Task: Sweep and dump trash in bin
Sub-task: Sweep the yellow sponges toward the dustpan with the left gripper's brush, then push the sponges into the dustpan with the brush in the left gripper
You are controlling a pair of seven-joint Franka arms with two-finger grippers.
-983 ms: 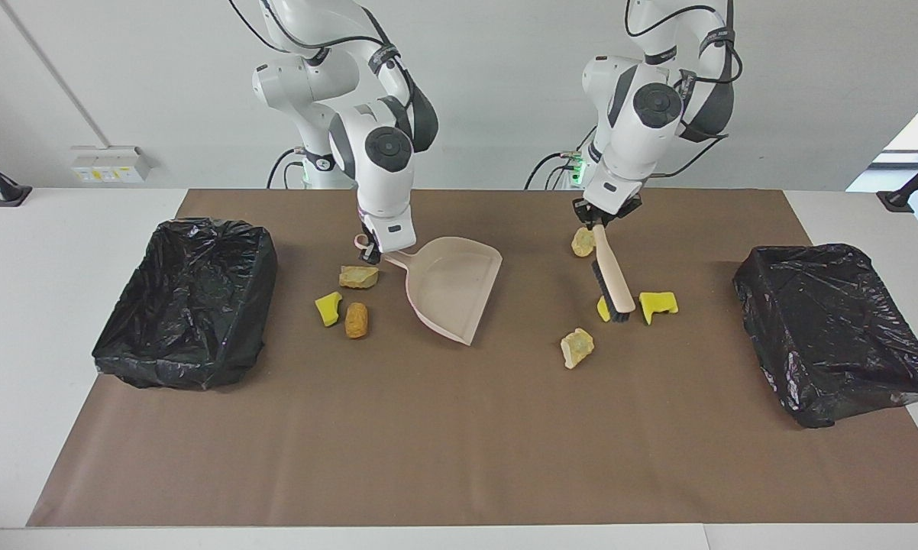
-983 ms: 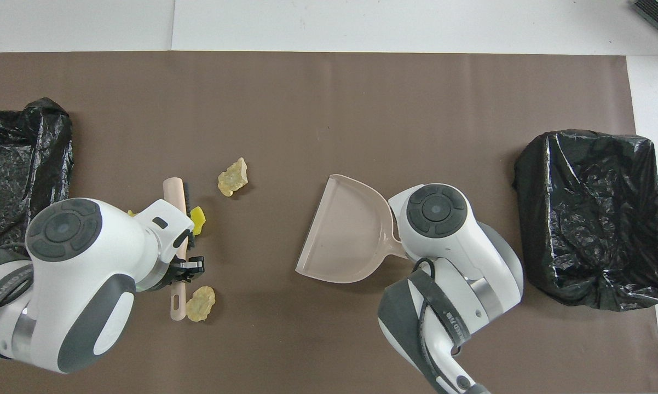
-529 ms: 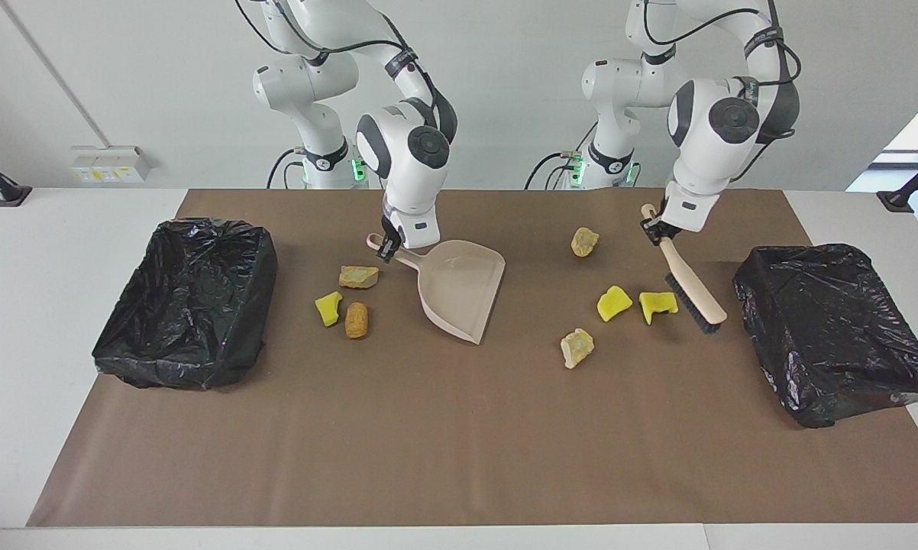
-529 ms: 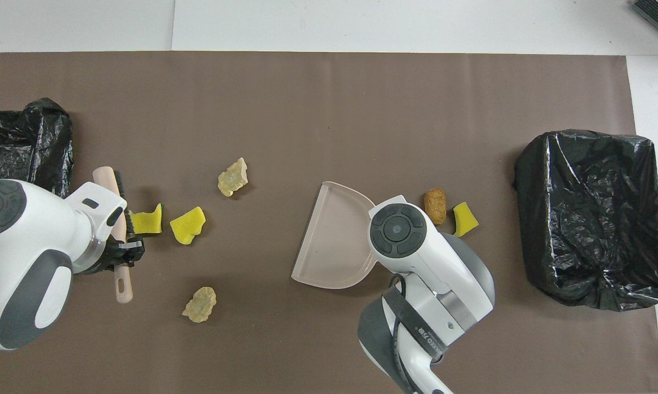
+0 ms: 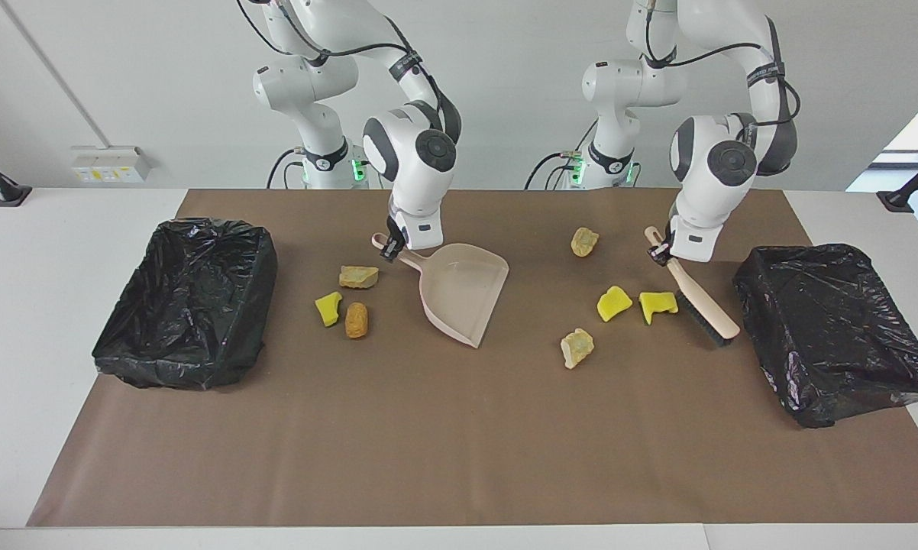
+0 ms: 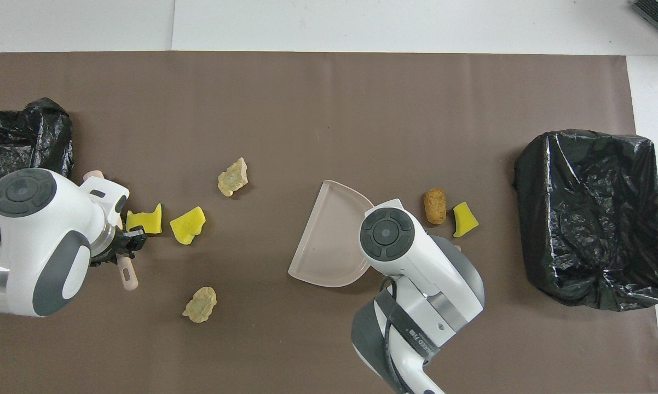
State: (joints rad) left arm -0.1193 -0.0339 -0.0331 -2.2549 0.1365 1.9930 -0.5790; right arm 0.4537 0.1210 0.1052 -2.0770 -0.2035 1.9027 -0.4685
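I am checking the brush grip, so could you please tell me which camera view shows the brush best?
The facing view: the whole brush shows there, its handle in the shut left claw, bristles low beside a yellow sponge piece. In the overhead view the left arm covers most of it; only the handle end and tip show.

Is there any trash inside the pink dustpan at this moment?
No, the dustpan held by the right gripper shows only its bare pink floor, and all seven scraps of trash lie on the brown mat.
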